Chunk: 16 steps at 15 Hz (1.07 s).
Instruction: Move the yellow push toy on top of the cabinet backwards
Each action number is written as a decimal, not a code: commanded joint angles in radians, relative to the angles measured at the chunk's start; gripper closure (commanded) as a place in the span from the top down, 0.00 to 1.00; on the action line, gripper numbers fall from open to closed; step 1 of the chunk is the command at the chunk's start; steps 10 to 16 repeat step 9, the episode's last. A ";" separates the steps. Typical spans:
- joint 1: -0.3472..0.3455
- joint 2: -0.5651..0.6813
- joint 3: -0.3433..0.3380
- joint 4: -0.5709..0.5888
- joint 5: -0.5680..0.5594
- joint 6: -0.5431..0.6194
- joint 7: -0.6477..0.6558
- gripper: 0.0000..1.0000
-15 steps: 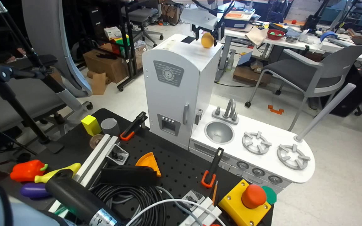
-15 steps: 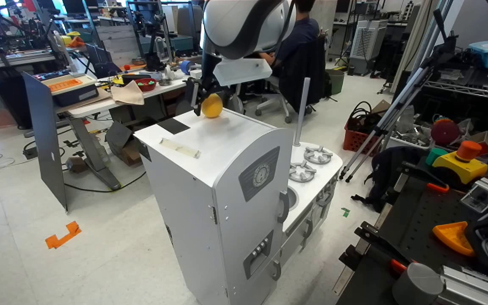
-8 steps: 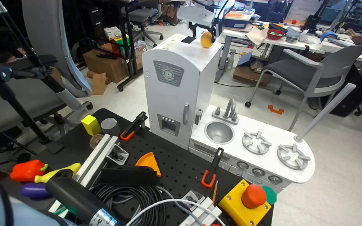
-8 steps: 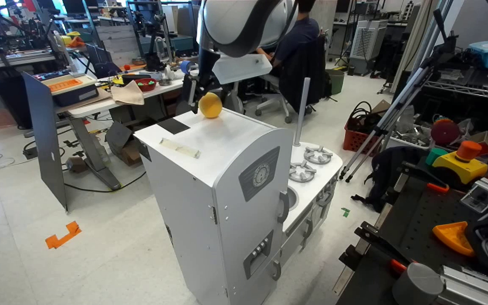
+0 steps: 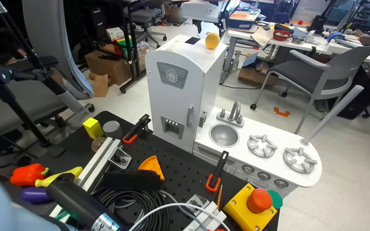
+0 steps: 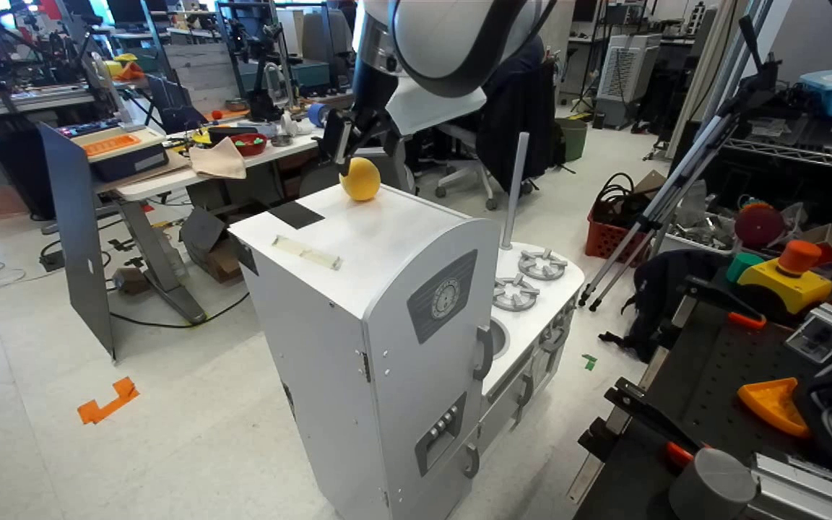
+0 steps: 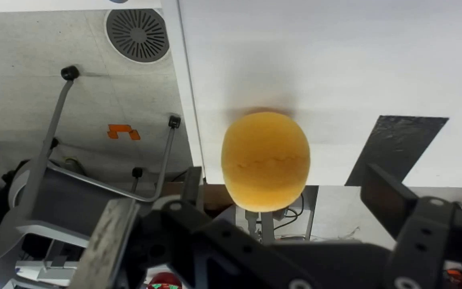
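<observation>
The yellow push toy, a rounded yellow-orange piece [image 5: 212, 40], stands on top of the white cabinet [image 5: 175, 96], near its far edge and one side edge. It also shows on the cabinet in an exterior view [image 6: 362, 180] and large in the wrist view [image 7: 266, 160]. My gripper [image 5: 210, 30] is open, just above and beyond the toy. In the wrist view the fingers [image 7: 281, 174] are spread wide, with the toy's outline between them and background showing on both sides. Nothing is held. In an exterior view one fingertip [image 6: 344, 165] overlaps the toy's upper edge; contact there cannot be told.
A dark patch [image 6: 296, 214] and a pale tape strip [image 6: 306, 253] lie on the cabinet top. A low counter with sink [image 5: 224, 134] and burners adjoins it, with an upright grey pole [image 6: 516, 188]. A cluttered desk [image 6: 206, 162] stands beyond. A black perforated table [image 5: 178, 160] stands in front.
My gripper has risen and drawn away from the toy; its fingers stood lower, on either side of the toy. The toy has stayed in nearly the same place on the cabinet.
</observation>
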 commanded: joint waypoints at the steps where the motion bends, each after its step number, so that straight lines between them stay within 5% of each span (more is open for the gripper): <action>1: 0.053 -0.118 -0.065 -0.182 -0.064 0.103 0.046 1.00; 7: 0.151 -0.231 -0.194 -0.357 -0.124 0.180 0.129 1.00; 8: 0.094 -0.169 -0.131 -0.273 -0.090 0.159 0.075 1.00; 16: 0.116 -0.185 -0.157 -0.298 -0.094 0.160 0.093 1.00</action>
